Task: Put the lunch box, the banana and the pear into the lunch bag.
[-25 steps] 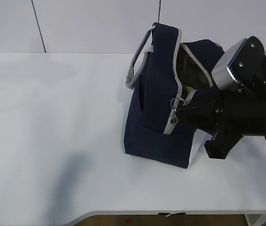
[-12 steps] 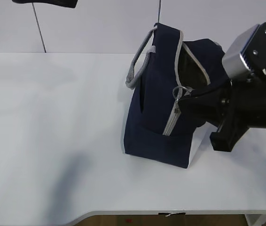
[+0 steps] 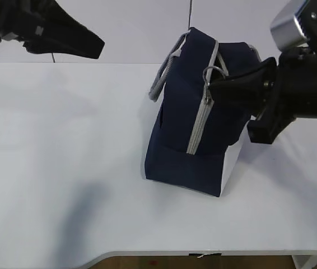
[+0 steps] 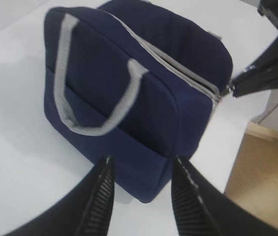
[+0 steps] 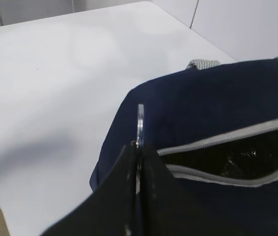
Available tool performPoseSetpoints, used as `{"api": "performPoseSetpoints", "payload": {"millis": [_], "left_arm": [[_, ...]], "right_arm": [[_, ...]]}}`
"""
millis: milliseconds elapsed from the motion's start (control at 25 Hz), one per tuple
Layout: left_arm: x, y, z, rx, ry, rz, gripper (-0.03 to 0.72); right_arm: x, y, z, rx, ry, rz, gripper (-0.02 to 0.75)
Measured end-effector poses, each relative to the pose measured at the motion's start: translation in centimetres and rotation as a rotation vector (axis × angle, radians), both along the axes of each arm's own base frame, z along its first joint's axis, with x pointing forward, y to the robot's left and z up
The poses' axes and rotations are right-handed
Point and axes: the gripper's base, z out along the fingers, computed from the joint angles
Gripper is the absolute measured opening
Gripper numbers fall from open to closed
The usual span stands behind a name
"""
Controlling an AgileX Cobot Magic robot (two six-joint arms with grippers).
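Observation:
The navy lunch bag (image 3: pixel 183 140) stands upright on the white table, right of centre. My right gripper (image 3: pixel 211 87) is shut on the zipper's ring pull (image 3: pixel 215 72) at the top of the bag's near end. In the right wrist view the ring pull (image 5: pixel 140 123) sticks up from the shut fingers (image 5: pixel 124 196), and a narrow gap in the zipper (image 5: pixel 227 162) shows foil lining. My left gripper (image 3: pixel 98 47) hangs open at upper left, clear of the bag (image 4: pixel 144 98). The lunch box, banana and pear are hidden or out of view.
The bag's grey handle (image 3: pixel 164 78) droops over its left side. White table (image 3: pixel 63 168) spreads left and in front of the bag; its front edge (image 3: pixel 147 253) runs along the bottom. The table's edge and the floor (image 4: pixel 266 162) lie right of the bag in the left wrist view.
My right gripper has risen with the ring pull, drawing the zipper up the bag's end, and the open mouth has narrowed. My left arm has come into view at upper left.

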Motion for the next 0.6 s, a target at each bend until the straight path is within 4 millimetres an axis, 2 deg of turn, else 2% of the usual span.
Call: {"api": "performPoseSetpoints", "payload": {"millis": [440,600], "left_arm": [[-0.6,-0.5,-1.8,-0.009,0.059,-0.011,0.298],[-0.8,-0.5,-3.1,-0.014,0.086,-0.007,0.299]], "right_arm": [[0.5,0.1,1.3,0.001,-0.044,-0.006,0.006],[0.7,0.1,1.9,0.002,-0.063,-0.006,0.006]]}}
